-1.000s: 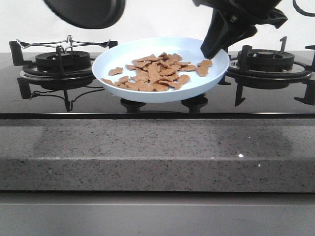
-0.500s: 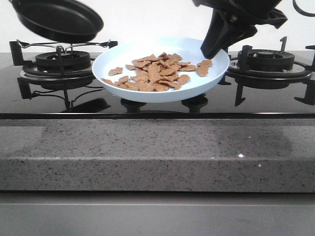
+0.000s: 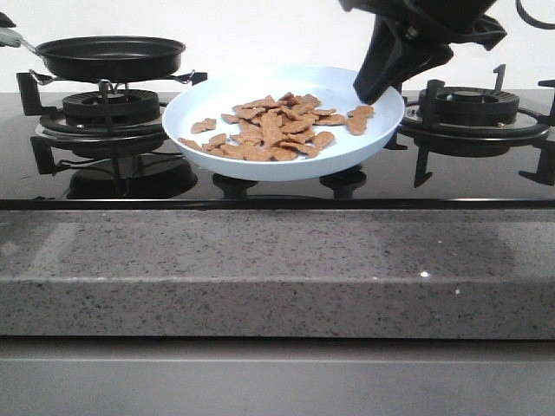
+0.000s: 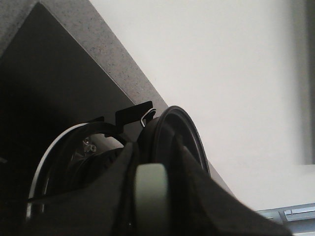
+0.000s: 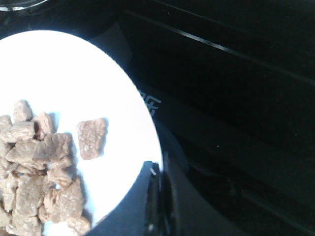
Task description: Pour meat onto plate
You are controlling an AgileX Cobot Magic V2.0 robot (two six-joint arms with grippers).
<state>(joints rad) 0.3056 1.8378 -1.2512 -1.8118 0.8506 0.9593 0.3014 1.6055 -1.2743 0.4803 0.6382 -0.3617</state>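
Note:
The pale blue plate [image 3: 208,100] is held tilted towards the front camera above the stove's middle. The meat [image 3: 277,128], many orange-brown strips, lies in a loose pile on it, and also shows in the right wrist view [image 5: 44,167]. My right gripper [image 3: 368,87] is shut on the plate's right rim [image 5: 147,147]. The black frying pan [image 3: 111,56] rests level on the left burner, empty as far as I can see. My left gripper [image 4: 152,196] is shut on the pan's light handle [image 4: 150,194]; only the handle's end [image 3: 9,36] shows at the front view's left edge.
The left burner grate [image 3: 108,108] carries the pan. The right burner grate [image 3: 473,113] stands behind the right arm. The glossy black hob [image 3: 277,186] lies under the plate. A speckled grey counter edge [image 3: 277,269] runs along the front.
The pan has come down from a tilted position above the plate's left and now sits level on the left burner. The plate, meat and right gripper have not moved.

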